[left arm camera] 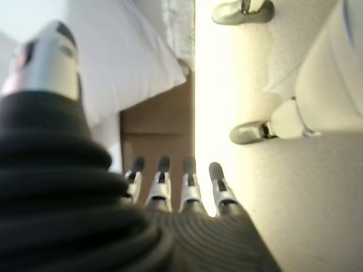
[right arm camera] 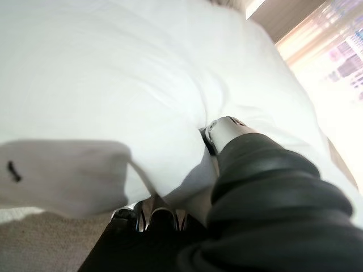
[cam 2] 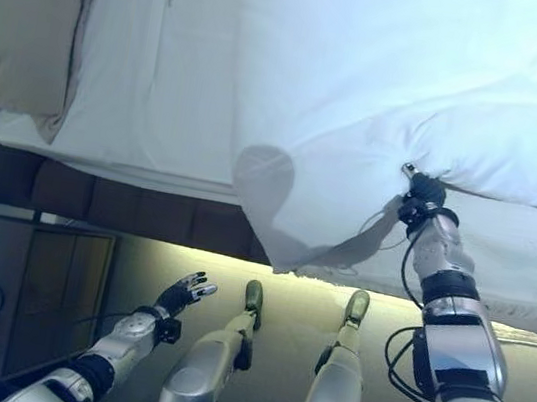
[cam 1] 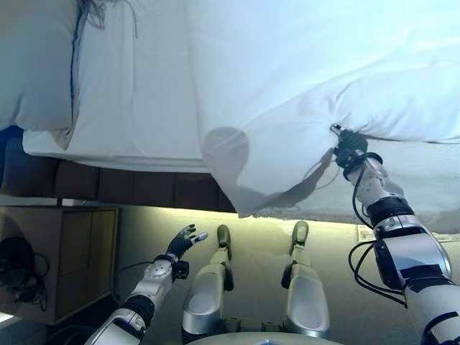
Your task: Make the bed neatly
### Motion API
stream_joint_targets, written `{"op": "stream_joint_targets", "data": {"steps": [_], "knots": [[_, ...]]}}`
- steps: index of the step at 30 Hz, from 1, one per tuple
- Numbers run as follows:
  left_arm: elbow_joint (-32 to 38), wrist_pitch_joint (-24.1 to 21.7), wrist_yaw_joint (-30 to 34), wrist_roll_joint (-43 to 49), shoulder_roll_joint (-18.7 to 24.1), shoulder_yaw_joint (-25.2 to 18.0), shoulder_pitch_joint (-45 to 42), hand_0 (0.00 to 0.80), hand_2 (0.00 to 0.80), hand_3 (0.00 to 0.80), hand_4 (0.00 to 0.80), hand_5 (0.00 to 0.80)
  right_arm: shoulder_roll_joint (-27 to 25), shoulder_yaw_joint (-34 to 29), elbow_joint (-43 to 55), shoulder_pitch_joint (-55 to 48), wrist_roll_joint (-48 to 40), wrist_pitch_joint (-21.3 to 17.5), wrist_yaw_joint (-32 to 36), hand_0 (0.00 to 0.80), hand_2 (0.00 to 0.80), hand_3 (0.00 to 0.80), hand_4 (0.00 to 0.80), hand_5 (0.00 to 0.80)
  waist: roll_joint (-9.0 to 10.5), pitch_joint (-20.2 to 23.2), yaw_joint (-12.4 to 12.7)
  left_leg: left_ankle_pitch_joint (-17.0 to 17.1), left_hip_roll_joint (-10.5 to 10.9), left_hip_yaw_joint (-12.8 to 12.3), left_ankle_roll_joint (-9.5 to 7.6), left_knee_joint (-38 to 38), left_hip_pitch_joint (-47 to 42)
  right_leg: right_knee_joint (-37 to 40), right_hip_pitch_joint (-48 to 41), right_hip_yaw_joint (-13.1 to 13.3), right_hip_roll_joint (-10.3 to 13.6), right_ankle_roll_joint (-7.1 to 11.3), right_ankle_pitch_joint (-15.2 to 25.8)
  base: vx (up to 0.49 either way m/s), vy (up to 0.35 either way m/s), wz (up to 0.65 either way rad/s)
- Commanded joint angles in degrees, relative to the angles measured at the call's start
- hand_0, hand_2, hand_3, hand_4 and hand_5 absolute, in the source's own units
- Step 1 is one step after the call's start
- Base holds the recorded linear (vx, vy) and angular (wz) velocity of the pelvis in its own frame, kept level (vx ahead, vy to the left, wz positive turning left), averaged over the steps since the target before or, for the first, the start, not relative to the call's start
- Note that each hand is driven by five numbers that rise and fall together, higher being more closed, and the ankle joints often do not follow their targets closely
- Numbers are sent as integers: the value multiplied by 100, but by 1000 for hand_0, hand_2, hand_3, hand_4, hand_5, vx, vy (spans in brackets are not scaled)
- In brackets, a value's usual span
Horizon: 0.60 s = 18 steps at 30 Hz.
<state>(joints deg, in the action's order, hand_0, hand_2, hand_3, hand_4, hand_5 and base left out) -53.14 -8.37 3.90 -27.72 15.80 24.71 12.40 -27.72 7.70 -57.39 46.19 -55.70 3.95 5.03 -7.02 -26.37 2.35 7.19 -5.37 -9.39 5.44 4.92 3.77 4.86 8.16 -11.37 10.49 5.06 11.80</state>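
A white duvet (cam 1: 302,86) lies bunched over the right part of the bed, and one corner hangs over the bed's near edge. The white sheet (cam 1: 136,108) is bare to its left, with a pillow (cam 1: 36,65) at the far left. My right hand (cam 1: 347,149) is at the duvet's near edge, pushed into a fold. In the right wrist view its thumb (right arm camera: 227,131) and curled fingers pinch the duvet cloth (right arm camera: 113,85). My left hand (cam 1: 183,241) is open and empty, low over the floor in front of the bed, with straight fingers (left arm camera: 187,187).
The dark bed base (cam 1: 108,187) runs under the mattress. A wooden nightstand (cam 1: 72,259) stands at the lower left, with dark cables (cam 1: 18,273) beside it. Light carpet (cam 1: 259,215) lies in front of the bed.
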Motion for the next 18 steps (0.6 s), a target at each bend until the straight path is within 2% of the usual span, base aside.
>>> {"op": "stream_joint_targets", "data": {"steps": [1, 6, 10, 13, 16, 17, 18], "knots": [[-475, 33, 103, 247, -34, 354, 92, 0, 0, 0, 0, 0, 274, 332, 288, 99, 49, -37, 536, 800, 800, 800, 800, 800, 344, 796, 150, -241, -226, -97, -18, -384, 74, -701, 55, -70, 574, 293, -410, 100, -13, -4], [-463, 12, 75, 639, -29, 489, 157, 0, 0, 0, 0, 0, 413, 453, 406, 24, 34, 22, 509, 800, 800, 800, 800, 800, 399, 906, 157, -218, -251, -18, -8, -326, -73, -671, -146, -92, 529, 276, -454, 73, -4, 0], [-349, 116, -94, 1360, 20, 848, 465, 0, 0, 0, 0, 0, 560, 654, 595, 99, -75, 36, 482, 800, 800, 800, 800, 800, 450, 926, 133, -213, -296, -8, 0, -343, -75, -706, -143, -87, 502, 267, -481, 18, -2, 0], [-249, 333, -163, 1396, 13, 1050, 782, 0, 0, 0, 0, 0, 690, 827, 729, 178, -285, 95, 456, 800, 800, 800, 800, 800, 481, 895, 84, -205, -328, 1, -7, -358, -42, -738, -96, -50, 471, 260, -491, 0, 0, 0], [-144, 635, 65, 578, -67, 1044, 991, 0, 0, 0, 0, 0, 819, 980, 930, 193, -371, 168, 485, 800, 800, 800, 800, 800, 506, 863, 38, -185, -328, 20, -16, -355, -24, -730, -75, -8, 439, 255, -477, 0, 0, 0], [-129, 774, 256, 42, -121, 977, 1021, 0, 0, 0, 0, 0, 850, 1022, 974, 198, -384, 166, 491, 800, 800, 800, 800, 800, 513, 855, 32, -179, -326, 21, -16, -354, -15, -722, -72, -5, 435, 253, -471, 0, 0, 0], [-132, 1043, 592, -995, -233, 825, 1016, 0, 0, 0, 0, 0, 896, 1064, 1021, 191, -390, 140, 478, 800, 800, 800, 800, 800, 519, 828, 31, -184, -326, 22, -15, -345, -43, -714, -109, -19, 429, 249, -482, 0, 0, 0]]}}
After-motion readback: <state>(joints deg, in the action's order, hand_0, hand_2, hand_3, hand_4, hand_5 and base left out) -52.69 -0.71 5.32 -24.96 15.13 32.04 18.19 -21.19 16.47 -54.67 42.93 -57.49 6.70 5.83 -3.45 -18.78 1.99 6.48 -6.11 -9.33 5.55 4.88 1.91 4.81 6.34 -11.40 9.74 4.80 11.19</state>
